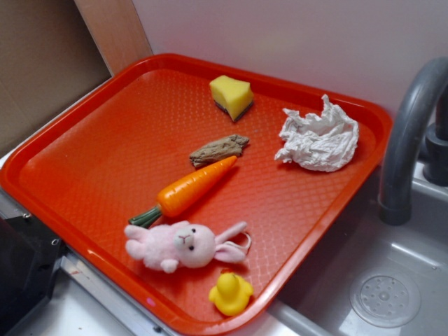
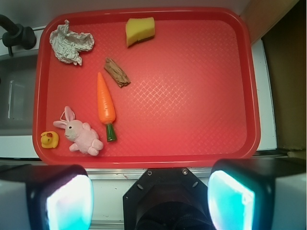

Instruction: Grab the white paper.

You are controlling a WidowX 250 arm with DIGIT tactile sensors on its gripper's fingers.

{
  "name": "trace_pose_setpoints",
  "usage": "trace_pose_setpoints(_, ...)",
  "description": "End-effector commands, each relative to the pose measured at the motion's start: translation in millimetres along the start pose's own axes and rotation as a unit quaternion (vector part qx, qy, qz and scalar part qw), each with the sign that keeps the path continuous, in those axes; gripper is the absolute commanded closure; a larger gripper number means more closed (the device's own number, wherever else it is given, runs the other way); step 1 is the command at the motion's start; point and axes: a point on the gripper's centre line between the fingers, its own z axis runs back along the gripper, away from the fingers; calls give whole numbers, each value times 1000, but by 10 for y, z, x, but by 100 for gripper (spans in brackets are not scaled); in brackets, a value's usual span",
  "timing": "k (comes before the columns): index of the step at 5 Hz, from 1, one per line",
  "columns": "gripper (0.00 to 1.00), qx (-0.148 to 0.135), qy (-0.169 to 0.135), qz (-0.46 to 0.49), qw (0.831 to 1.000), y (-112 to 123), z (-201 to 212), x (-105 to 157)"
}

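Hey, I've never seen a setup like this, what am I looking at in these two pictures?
It's a robot arm working over a red tray beside a sink. One picture comes from a camera off to the side; the other from a camera on the arm's wrist, looking down. The two glowing blocks at its bottom edge are the fingers of the gripper, spread wide and holding nothing. On the tray: crumpled white paper, a yellow sponge, a brown wood-like piece, a toy carrot, a pink plush bunny and a rubber duck.

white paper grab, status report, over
Pincer open, high over tray's near edge, holding nothing. White paper loose in tray corner by faucet. Nothing on top of it.
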Motion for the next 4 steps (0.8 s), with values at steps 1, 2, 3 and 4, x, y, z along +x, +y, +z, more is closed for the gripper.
trace_pose_setpoints(1, 0, 0, 0, 0, 1000, 0, 0, 0)
trace_pose_setpoints(2, 0, 24, -46, -108, 993, -217, -2, 367)
trace_pose_setpoints(3, 0, 35, -67, -174, 982, -404, -73, 623)
trace_pose_setpoints(4, 0, 54, -73, -270, 958, -692, -321, 928)
